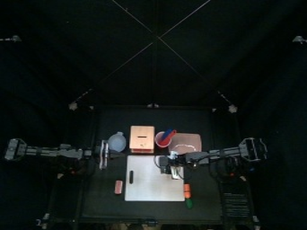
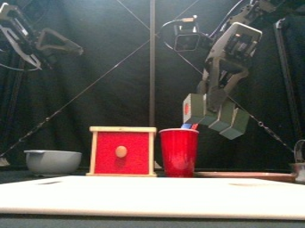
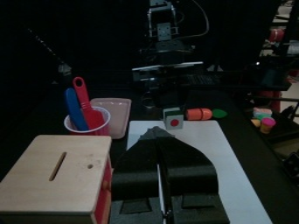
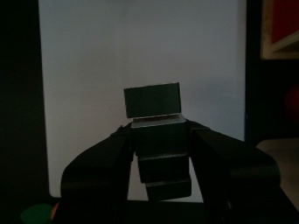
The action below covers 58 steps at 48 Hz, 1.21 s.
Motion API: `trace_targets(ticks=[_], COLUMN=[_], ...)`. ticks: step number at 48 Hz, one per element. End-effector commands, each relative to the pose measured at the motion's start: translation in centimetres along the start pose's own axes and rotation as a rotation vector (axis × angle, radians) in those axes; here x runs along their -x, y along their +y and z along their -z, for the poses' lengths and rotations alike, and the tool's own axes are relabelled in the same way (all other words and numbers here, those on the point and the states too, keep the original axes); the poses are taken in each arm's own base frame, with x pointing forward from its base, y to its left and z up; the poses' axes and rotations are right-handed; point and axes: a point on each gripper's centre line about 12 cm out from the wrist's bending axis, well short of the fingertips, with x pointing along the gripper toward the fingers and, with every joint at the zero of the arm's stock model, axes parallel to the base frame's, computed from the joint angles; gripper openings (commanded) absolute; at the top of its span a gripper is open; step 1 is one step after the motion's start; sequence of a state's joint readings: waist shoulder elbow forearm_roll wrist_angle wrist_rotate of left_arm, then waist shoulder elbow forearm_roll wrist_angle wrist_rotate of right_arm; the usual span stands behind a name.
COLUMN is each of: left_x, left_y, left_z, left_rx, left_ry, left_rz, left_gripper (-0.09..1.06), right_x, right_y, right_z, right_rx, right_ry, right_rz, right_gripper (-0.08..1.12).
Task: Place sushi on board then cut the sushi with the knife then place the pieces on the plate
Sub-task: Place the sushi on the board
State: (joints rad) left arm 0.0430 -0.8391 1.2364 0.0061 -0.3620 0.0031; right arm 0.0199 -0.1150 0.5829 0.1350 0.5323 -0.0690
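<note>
My right gripper is shut on the dark green sushi roll and holds it in the air above the white cutting board. In the left wrist view the roll's end face shows a red centre. The front view has this gripper hanging above and right of the red cup, which holds a blue and a red knife. Behind the board's right side lies the pink tray. My left gripper rests at the table's left, jaws together and holding nothing.
A wooden box with a red drawer front stands behind the board, with a blue-grey bowl to its left. Small toy foods lie beside the board at its right edge and left edge.
</note>
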Motion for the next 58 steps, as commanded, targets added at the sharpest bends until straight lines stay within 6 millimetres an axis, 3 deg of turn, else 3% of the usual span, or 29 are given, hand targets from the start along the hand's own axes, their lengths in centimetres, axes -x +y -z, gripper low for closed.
trace_targets(ticks=[1, 21, 31, 58], left_x=[-0.2, -0.1, -0.1, 0.0], left_y=[0.1, 0.1, 0.0, 0.1], left_z=[-0.5, -0.1, -0.1, 0.2], left_rx=[0.000, 0.002, 0.003, 0.006], left_ry=[-0.017, -0.008, -0.009, 0.003], left_rz=[-0.003, -0.003, -0.002, -0.004], left_gripper=[-0.03, -0.03, -0.03, -0.03], right_x=[0.6, -1.3, -2.6, -3.7], right_y=[0.1, 0.2, 1.2, 2.5], right_z=[-1.9, -2.3, -2.6, -2.5], right_rx=[0.059, 0.000, -0.210, -0.627], right_ry=[-0.027, 0.027, 0.027, 0.002], right_rz=[0.022, 0.002, -0.081, -0.059], right_gripper=[0.64, 0.64, 0.64, 0.64])
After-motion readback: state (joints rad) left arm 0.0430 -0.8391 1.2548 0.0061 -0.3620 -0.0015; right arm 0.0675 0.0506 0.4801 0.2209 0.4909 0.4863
